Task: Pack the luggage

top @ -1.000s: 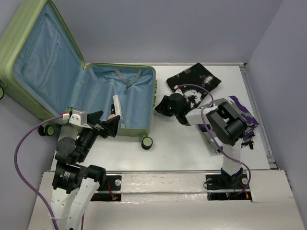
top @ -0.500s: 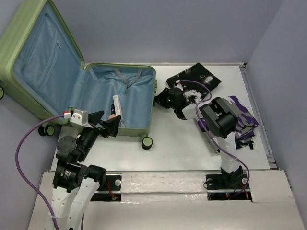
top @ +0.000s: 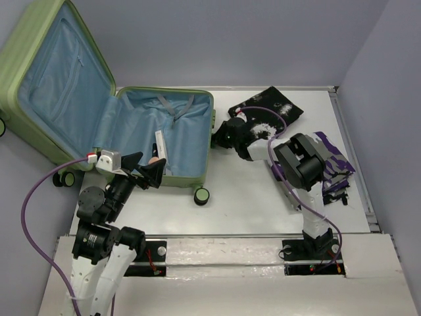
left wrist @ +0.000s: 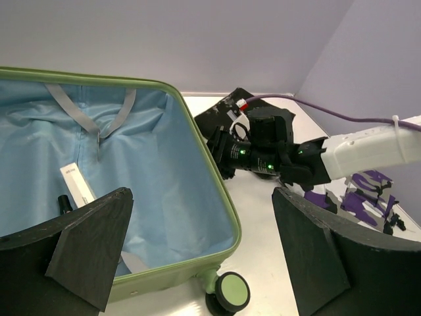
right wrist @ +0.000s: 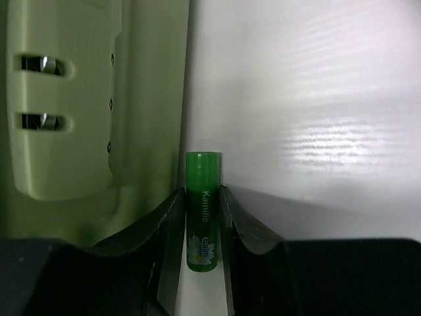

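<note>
The luggage [top: 187, 141] is laid open on the table [top: 263, 204], its lid propped upright against the wall behind it. A light-green hard shell, light blue lining, 2 grey straps [left wrist: 99, 118] and small black-and-green wheels [top: 202, 195] are shown. The right gripper [right wrist: 202, 197] is held at the luggage's right outer wall, pinched on a green tube [right wrist: 202, 227] marked "Kamill". The tube is not lifted. The left gripper [top: 146, 170] is spread wide over the luggage's near edge. A white box [top: 160, 148] is seen inside the luggage. The small items beside it are partly hidden by the left gripper. The lid's far left corner is cut off.
</note>
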### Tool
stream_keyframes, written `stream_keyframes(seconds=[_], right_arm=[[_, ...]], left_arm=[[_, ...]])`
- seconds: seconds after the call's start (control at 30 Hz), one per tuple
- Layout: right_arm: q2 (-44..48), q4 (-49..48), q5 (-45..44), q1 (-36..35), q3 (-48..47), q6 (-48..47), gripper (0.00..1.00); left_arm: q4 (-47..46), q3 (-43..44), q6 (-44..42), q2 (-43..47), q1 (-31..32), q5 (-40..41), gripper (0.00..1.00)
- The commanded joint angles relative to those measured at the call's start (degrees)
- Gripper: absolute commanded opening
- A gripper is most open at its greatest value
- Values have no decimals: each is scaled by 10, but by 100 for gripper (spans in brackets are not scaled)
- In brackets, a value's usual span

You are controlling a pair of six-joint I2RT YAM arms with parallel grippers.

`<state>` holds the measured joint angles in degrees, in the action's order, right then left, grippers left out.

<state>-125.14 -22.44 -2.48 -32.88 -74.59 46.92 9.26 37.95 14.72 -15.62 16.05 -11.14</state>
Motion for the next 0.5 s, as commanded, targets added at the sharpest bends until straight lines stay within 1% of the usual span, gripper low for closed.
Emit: stream_keyframes(seconds=[0.0, 0.13, 0.27, 0.37, 0.47], right_arm=[[36, 142, -69, -12, 12, -74, 32], [39, 220, -105, -12, -22, -125, 32], [39, 259, -119, -12, -31, -152, 33], [39, 267, -111, -12, -42, -173, 37], [46, 272, -94, -12, -50, -185, 44]], left_arm=[[-26, -3, 0, 2, -1, -1, 99], [-25, -2, 0, 2, -1, -3, 99], [-24, -2, 0, 12, -1, -2, 99], [-24, -2, -1, 24, -1, -1, 99], [-24, -2, -2, 28, -1, -7, 99]])
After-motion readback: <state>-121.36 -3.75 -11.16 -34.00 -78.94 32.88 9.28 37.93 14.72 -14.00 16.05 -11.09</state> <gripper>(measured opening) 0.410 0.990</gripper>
